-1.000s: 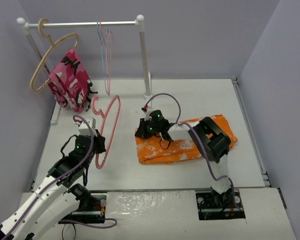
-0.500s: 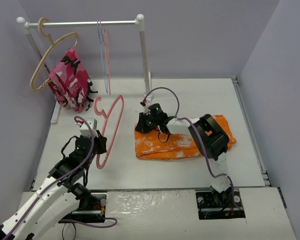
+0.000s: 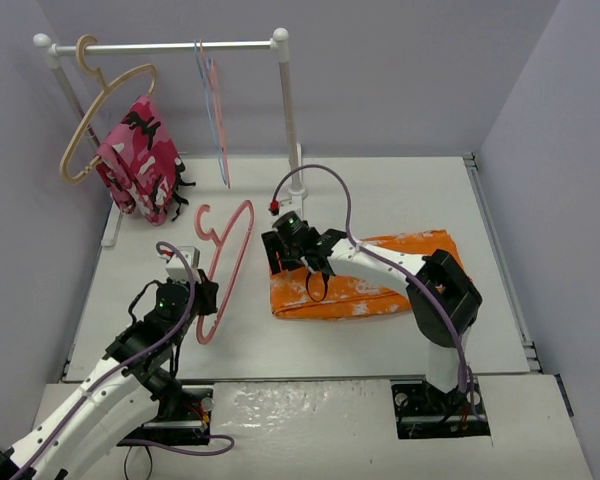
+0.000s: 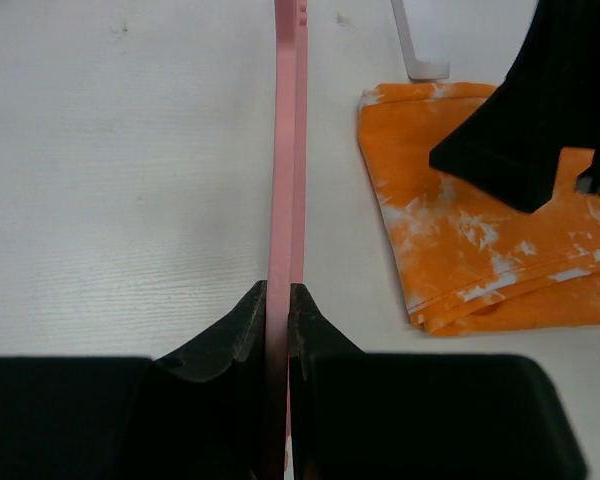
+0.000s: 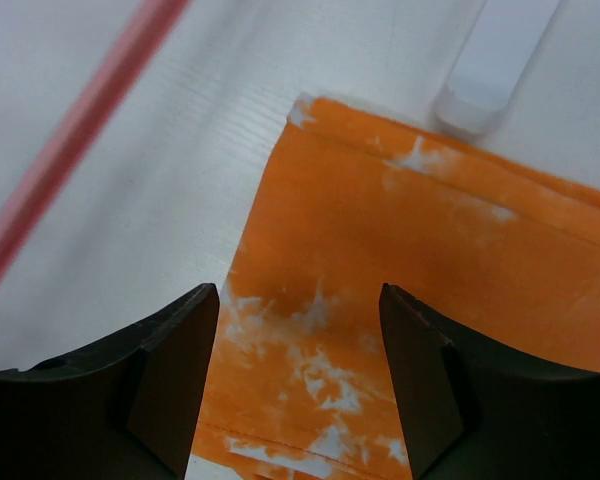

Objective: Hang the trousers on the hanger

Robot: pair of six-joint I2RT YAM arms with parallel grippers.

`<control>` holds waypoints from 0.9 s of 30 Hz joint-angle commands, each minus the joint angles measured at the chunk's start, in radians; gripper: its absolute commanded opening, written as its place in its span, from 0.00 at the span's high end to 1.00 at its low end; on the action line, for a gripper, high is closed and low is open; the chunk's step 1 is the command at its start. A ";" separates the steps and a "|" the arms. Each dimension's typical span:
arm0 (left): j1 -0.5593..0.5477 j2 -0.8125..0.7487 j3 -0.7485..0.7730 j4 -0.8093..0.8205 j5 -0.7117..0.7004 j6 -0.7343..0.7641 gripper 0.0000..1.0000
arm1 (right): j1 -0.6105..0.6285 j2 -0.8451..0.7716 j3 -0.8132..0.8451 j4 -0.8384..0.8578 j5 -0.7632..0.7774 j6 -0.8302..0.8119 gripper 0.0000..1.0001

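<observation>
A white counter [image 3: 380, 190] carries everything, with grey walls close around it. At its far left stands a white clothes rail [image 3: 180, 46], its right post coming down to a foot near the middle of the counter's far side.

The trousers [image 3: 370, 300] lie folded flat into a long orange band with white blotches, right of centre on the counter. Their long side runs left to right, and their left end is just in front of the rail's foot. The right arm stretches across the top of them from the near edge.

A pink-and-red patterned garment [image 3: 140, 160] hangs on a beige hanger [image 3: 80, 130] at the left end of the rail. Thin pink and blue wire hangers [image 3: 215, 110] dangle further along the bar.

The salmon-pink hanger [image 3: 242, 240] is off the rail, held up over the counter left of the trousers. Its hook points towards the rail and it stands clear of the cloth.

The left claw [image 4: 277, 290] is pinched tight on the lower part of that hanger, both fingers pressed flat against the plastic [image 4: 285, 150] in the left wrist view.

The right claw [image 5: 298, 292] hovers over the left end of the trousers with its jaws spread wide. Orange cloth shows in the gap below and nothing is gripped. Whether the fingertips touch the cloth, I cannot tell.
</observation>
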 commanded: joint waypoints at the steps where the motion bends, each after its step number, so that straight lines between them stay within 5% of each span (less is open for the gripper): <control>1: -0.001 -0.025 0.004 0.086 -0.046 -0.021 1.00 | 0.044 0.076 0.095 -0.084 0.122 0.043 0.36; 19: -0.001 -0.019 -0.052 0.138 -0.035 -0.041 1.00 | 0.080 0.266 0.277 -0.214 0.211 0.112 0.38; 24: -0.002 -0.011 -0.074 0.166 -0.023 -0.054 1.00 | 0.080 0.294 0.247 -0.223 0.152 0.138 0.46; 27: -0.001 0.008 -0.083 0.195 -0.019 -0.059 1.00 | 0.080 0.311 0.238 -0.221 0.089 0.139 0.61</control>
